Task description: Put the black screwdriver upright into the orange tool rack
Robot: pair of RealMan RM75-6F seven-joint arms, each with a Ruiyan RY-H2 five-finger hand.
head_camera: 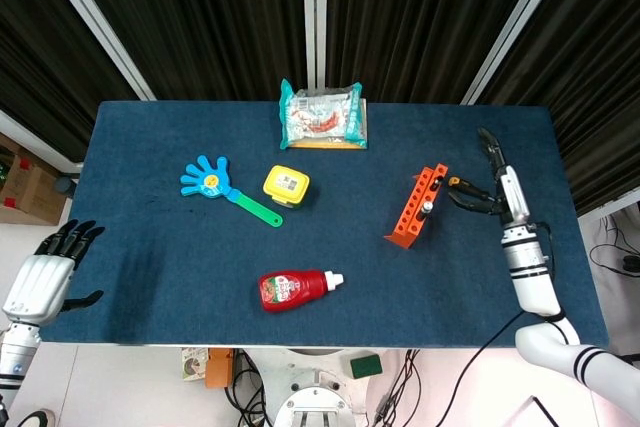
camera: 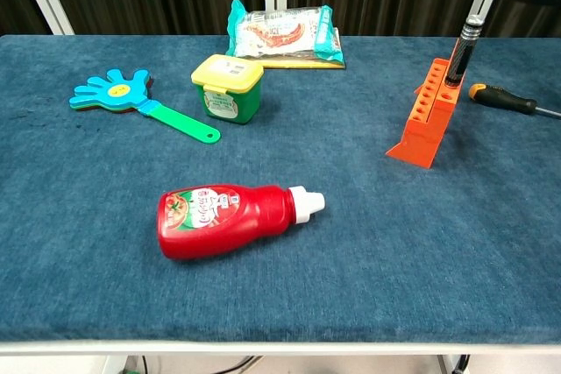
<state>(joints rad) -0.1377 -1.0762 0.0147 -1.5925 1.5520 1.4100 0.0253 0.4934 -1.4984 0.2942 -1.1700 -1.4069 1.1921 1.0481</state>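
Right hand [head_camera: 495,185] beside racked black screwdriver [camera: 462,50]

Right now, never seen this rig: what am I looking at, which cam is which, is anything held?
It is a two-armed robot at a blue table. One picture looks down from its head, the other looks forward from its chest. The right robot hand is open beside the orange tool rack, where the black screwdriver stands upright. The left robot hand hangs off the table's edge, holding nothing. Also there: a ketchup bottle, clapper toy, yellow-lidded tub, snack pack and an orange-ended screwdriver.
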